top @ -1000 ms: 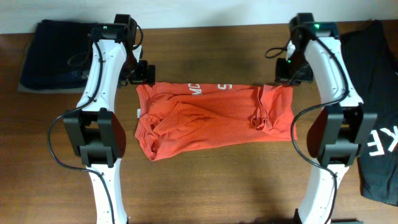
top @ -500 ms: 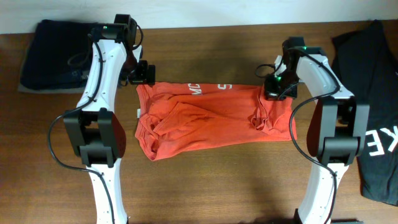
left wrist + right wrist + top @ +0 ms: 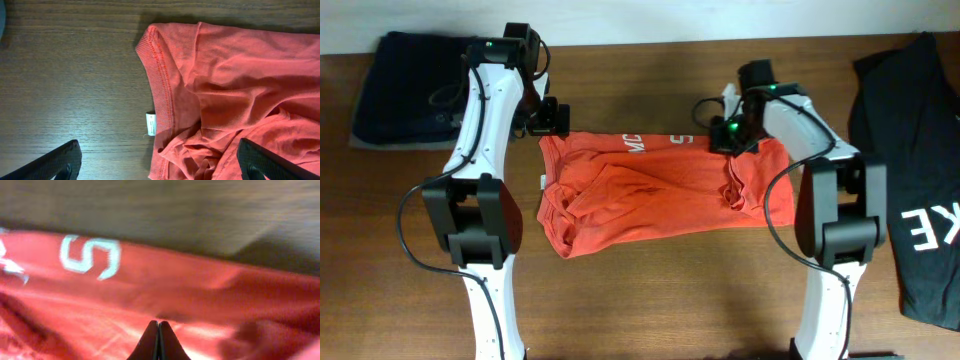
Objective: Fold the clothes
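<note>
With the left gripper (image 3: 549,118) spread wide beside the ribbed collar (image 3: 161,95) and the right gripper (image 3: 159,340) closed tight over the red-orange short-sleeved cotton T-shirt (image 3: 650,195), both should pinch its far edge evenly before folding.

1. You've got the T-shirt (image 3: 660,195) lying mid-table (image 3: 660,300), long side running left to right, between the two arms.
2. Your left gripper (image 3: 550,117) sits just off the T-shirt's far-left corner, above bare table. In the left wrist view, the collar (image 3: 161,95) faces left, with its tag (image 3: 151,123) poking out at its left edge.
3. Your right gripper (image 3: 723,135) is over the T-shirt's far edge, right of centre.
4. Folded stack (image 3: 405,85) is at the far-left corner, outboard of the left arm, well apart from the T-shirt.
5. Second T-shirt (image 3: 915,180) lies along the right edge, outboard of the right arm, apart from the first.
</note>
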`<state>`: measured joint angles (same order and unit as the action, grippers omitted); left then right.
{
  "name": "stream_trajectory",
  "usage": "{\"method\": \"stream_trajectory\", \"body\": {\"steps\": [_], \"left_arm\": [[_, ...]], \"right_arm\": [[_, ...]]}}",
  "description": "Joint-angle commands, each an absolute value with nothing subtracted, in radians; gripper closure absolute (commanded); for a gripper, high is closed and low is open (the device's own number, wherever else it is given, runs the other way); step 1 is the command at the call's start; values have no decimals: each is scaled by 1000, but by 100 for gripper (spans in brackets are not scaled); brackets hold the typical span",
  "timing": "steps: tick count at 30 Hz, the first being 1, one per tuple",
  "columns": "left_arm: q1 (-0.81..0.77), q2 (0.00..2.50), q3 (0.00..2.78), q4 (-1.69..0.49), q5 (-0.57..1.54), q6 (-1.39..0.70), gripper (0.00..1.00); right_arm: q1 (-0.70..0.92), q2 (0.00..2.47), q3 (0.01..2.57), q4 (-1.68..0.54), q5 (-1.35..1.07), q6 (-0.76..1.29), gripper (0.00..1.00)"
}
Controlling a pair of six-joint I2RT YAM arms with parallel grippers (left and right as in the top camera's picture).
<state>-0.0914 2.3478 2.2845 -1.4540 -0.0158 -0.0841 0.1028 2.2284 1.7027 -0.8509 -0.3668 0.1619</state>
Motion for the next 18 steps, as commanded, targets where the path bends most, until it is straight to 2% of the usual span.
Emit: {"method": "stream_trajectory", "body": {"steps": [1,4,7,11,12,15,16,18], "left_arm": [[-91,2350,2293,-1452,-23,-90,1],[-91,2350,2293,-1452,-23,-90,1],[-91,2350,2293,-1452,-23,-90,1],[-91,2350,2293,-1451,-22,-90,1],[-91,2350,2293,-1451,-22,-90,1],[-91,2350,2293,-1451,-22,-90,1],[-92,2350,2293,-1452,-22,-90,1],[-91,2350,2293,-1456,-18,-90,1]], "right_arm": [[96,2215,1776,-935,-385,173,96],[70,2163,1890,-1100,-359,150,96],[23,2093,2020,-1335,-214,128,96],[-15,2065,2035,-1510,-209,28,85],[-15,2067,2027,-1542,-209,16,80],[-5,2068,1956,-1570,-208,-9,45],[2,2068,1922,-1564,-208,-9,36],[14,2068,1862,-1536,-208,-8,34]]}}
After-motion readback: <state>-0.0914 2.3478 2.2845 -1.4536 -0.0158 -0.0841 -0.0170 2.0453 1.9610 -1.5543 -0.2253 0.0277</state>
